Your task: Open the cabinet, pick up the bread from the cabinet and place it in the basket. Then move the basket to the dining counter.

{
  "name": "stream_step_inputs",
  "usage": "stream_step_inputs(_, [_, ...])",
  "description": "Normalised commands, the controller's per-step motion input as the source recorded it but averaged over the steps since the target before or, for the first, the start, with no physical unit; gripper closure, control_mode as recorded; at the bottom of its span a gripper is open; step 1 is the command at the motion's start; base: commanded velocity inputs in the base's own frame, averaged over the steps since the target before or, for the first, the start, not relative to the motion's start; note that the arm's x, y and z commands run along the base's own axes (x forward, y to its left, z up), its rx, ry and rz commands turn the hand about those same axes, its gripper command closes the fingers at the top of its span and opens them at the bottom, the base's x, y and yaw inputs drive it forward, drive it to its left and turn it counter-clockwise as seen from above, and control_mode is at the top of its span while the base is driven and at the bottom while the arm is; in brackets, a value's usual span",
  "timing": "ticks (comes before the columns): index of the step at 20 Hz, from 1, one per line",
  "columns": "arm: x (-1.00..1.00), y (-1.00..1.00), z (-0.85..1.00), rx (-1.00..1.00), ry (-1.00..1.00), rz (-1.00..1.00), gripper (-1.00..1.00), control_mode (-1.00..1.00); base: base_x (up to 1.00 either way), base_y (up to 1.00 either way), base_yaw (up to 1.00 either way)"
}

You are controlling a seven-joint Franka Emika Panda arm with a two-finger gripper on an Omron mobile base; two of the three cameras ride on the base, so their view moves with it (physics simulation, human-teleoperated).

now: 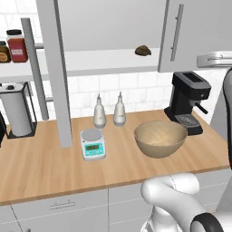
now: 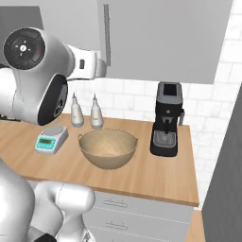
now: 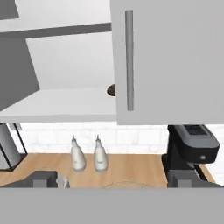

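The cabinet (image 1: 113, 22) has its left door (image 1: 56, 72) swung out towards me, while the right door (image 1: 192, 31) is closed. The bread (image 1: 143, 50), a small dark brown roll, lies on the pale shelf just left of the closed door. In the hand view the bread (image 3: 111, 90) peeks out from behind that door's edge. The tan basket (image 1: 160, 138) (image 2: 108, 148) stands empty on the worktop below. My gripper (image 3: 113, 181) is open with nothing between its fingers. It hangs in front of the cabinet at about shelf height, apart from the bread.
A black coffee machine (image 1: 189, 102) stands right of the basket. Left of the basket are two white bottles (image 1: 108, 112) and a small scale (image 1: 93, 144). A paper towel holder (image 1: 17, 113) and jars (image 1: 16, 45) sit far left. The closed door's bar handle (image 3: 129, 61) is close ahead.
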Motion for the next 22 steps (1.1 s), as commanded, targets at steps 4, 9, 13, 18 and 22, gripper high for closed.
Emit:
stream_step_inputs(4, [1.00, -0.09, 0.00, 0.00, 0.00, -0.15, -1.00, -1.00, 0.00, 0.00, 0.00])
stream_step_inputs(9, [0.78, -0.39, 0.06, 0.00, 0.00, -0.03, -1.00, -1.00, 0.00, 0.00, 0.00])
stream_step_inputs(13, [0.43, 0.00, 0.27, 0.01, 0.00, 0.00, -1.00, -1.00, 0.00, 0.00, 0.00])
stream_step_inputs(18, [0.32, 0.02, 0.34, 0.03, 0.00, 0.00, -1.00, -1.00, 0.00, 0.00, 0.00])
stream_step_inputs(22, [0.67, 0.00, 0.05, 0.02, 0.00, 0.00, -1.00, -1.00, 0.00, 0.00, 0.00])
